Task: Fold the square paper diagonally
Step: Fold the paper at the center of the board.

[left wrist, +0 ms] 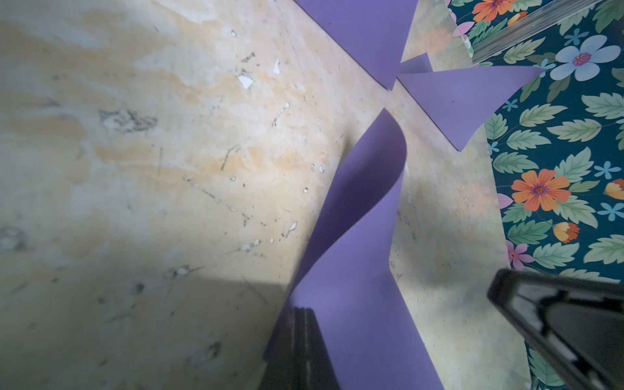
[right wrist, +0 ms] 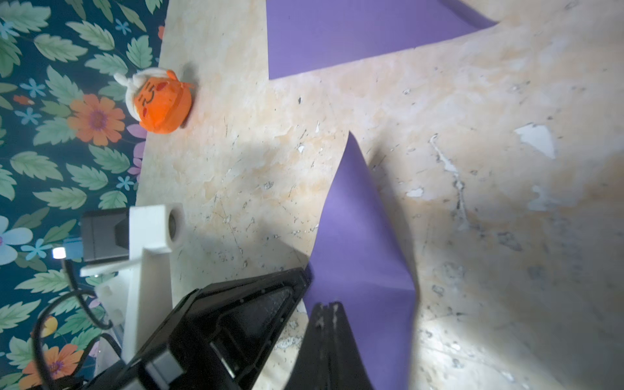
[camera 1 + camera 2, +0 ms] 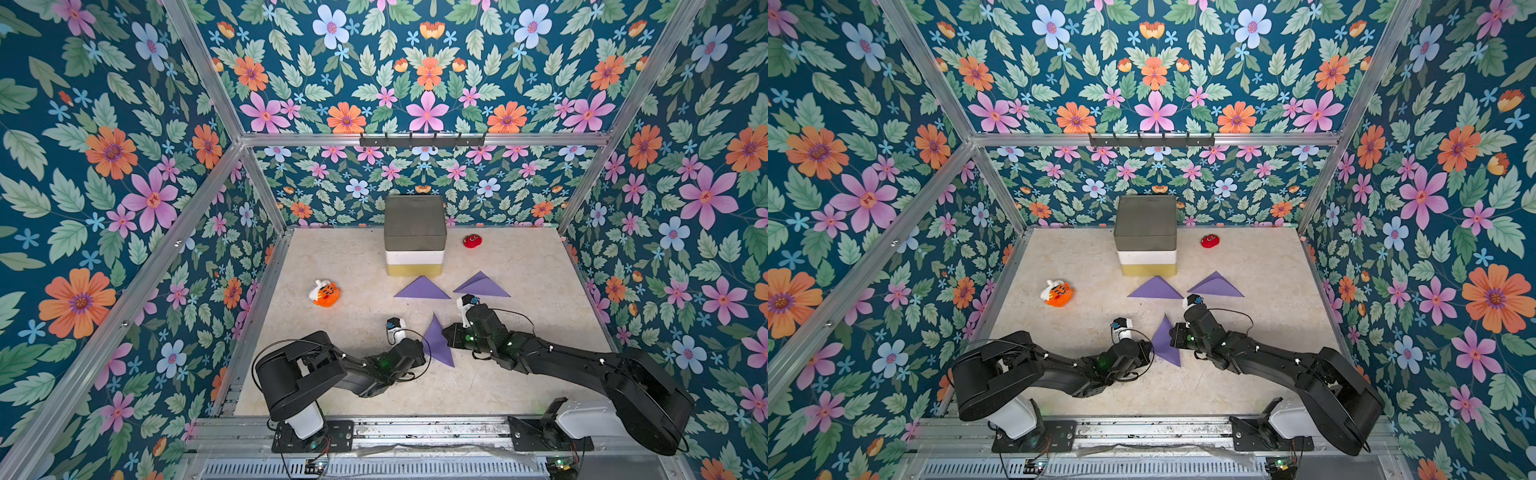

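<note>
A purple paper stands bent and partly lifted off the table in the middle front, seen in both top views. My left gripper is shut on its left edge. My right gripper is shut on its right edge. In the left wrist view the closed left gripper pinches the curling paper, with the right gripper's body off to one side. The right wrist view shows the shut right gripper on the paper, with the left gripper's body close beside it.
Two purple folded triangles lie flat just behind the grippers. A stack of boxes stands at the back centre. An orange plush toy sits to the left and a small red plush at the back right.
</note>
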Action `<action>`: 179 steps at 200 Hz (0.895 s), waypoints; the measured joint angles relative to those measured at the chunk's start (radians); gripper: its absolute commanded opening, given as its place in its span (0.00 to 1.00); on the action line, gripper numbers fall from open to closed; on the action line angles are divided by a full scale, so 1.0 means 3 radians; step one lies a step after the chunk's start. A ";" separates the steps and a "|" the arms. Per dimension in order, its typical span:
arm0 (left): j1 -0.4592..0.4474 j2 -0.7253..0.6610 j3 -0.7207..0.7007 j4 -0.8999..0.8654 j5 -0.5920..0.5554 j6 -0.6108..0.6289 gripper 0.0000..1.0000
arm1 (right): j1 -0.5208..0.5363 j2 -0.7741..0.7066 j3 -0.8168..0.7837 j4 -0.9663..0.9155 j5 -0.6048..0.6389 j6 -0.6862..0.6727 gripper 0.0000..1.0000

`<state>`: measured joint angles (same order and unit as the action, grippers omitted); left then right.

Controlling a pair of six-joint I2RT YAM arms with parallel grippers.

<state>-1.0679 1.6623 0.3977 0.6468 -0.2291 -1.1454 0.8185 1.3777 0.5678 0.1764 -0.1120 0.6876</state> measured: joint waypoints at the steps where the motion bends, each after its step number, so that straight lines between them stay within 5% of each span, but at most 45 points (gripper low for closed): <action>1: 0.0000 0.0000 0.0000 0.0000 0.0000 0.0000 0.00 | 0.0004 0.0008 0.0003 0.0000 0.0000 0.0001 0.00; 83: -0.0005 0.0005 0.0006 -0.0009 -0.0020 -0.0006 0.00 | 0.0053 0.0322 -0.0211 -0.0037 0.0065 0.0066 0.00; 179: -0.0011 0.0015 -0.0006 0.0023 -0.0036 -0.0022 0.00 | 0.0009 -0.0028 -0.0460 -0.0179 0.0402 0.0072 0.00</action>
<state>-1.0714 1.6669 0.3958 0.6537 -0.2398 -1.1519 0.8211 1.3693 0.4297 0.1226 0.0086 0.7094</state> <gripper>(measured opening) 0.074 0.064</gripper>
